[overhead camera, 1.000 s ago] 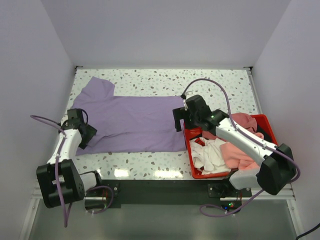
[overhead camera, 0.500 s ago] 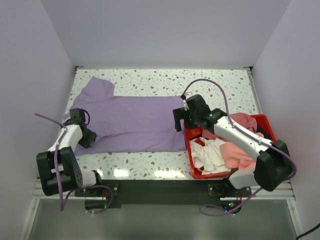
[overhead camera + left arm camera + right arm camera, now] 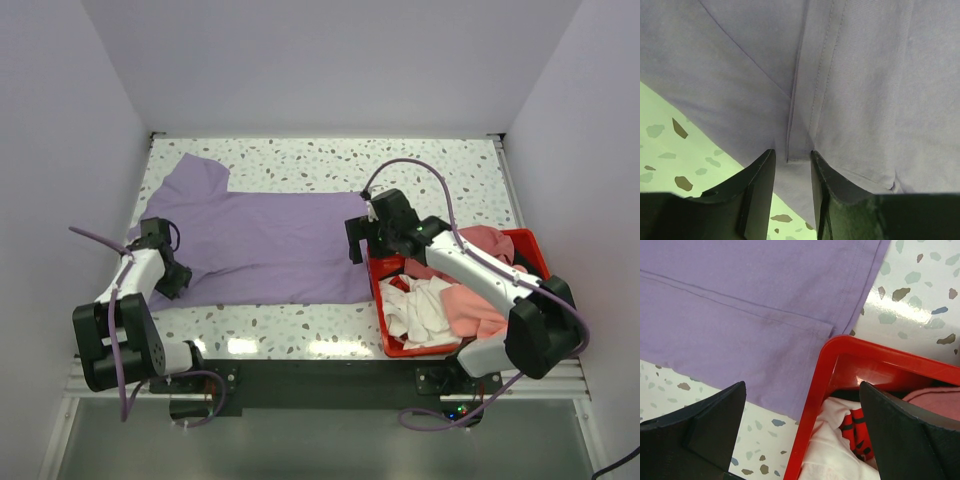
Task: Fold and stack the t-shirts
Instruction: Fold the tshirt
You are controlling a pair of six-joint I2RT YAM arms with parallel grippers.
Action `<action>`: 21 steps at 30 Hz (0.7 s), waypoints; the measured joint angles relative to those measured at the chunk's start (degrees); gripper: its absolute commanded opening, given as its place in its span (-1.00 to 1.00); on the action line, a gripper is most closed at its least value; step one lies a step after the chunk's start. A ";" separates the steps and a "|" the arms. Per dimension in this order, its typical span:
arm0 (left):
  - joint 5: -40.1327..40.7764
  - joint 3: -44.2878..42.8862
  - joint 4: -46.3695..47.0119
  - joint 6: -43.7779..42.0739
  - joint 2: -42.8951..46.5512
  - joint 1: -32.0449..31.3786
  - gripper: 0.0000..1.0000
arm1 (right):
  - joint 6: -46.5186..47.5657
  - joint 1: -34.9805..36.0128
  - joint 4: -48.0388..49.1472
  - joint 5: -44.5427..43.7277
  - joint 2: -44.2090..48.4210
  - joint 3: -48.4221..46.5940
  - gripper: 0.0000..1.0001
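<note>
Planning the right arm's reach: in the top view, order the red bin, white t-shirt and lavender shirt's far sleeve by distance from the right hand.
1. red bin: its corner under the right hand.
2. white t-shirt: inside the bin, nearer side.
3. lavender sleeve: table's far left.

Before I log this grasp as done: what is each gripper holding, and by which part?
The left gripper holds nothing yet; it is closing on the lavender t-shirt by a seamed fold at its near-left edge. The right gripper holds nothing, jaws wide open.
</note>
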State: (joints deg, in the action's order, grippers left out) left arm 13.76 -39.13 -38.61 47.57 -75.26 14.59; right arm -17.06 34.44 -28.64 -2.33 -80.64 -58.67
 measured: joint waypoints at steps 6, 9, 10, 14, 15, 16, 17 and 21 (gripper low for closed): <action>-0.26 0.02 1.53 0.74 0.00 0.00 -0.40 | 0.13 0.00 0.02 0.35 0.00 0.00 0.98; -0.17 0.02 1.90 1.11 0.00 0.00 -0.54 | 0.20 0.00 0.02 0.37 0.00 0.00 0.98; -0.11 0.02 2.01 1.20 0.00 0.00 -0.60 | 0.20 0.00 0.00 0.35 0.00 0.00 0.98; -0.02 0.02 2.51 1.38 -0.04 0.00 -0.83 | 0.20 0.00 0.00 0.35 0.00 0.00 0.98; -0.02 0.02 2.60 1.40 -0.07 -0.02 -0.87 | 0.20 0.00 0.00 0.35 0.00 0.00 0.98; -0.02 0.02 2.60 1.38 -0.07 0.00 -0.91 | 0.20 0.00 0.00 0.35 0.00 0.00 0.98; -0.02 0.00 2.62 1.38 -0.07 0.00 -1.00 | 0.20 0.00 0.00 0.35 0.00 0.00 0.98; 0.00 0.00 2.64 1.33 -0.07 0.00 -1.00 | 0.20 0.00 0.00 0.35 0.00 0.00 0.98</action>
State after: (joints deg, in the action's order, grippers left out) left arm 13.76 -39.13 -35.97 48.90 -75.33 14.59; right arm -16.86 34.44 -28.64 -1.98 -80.64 -58.67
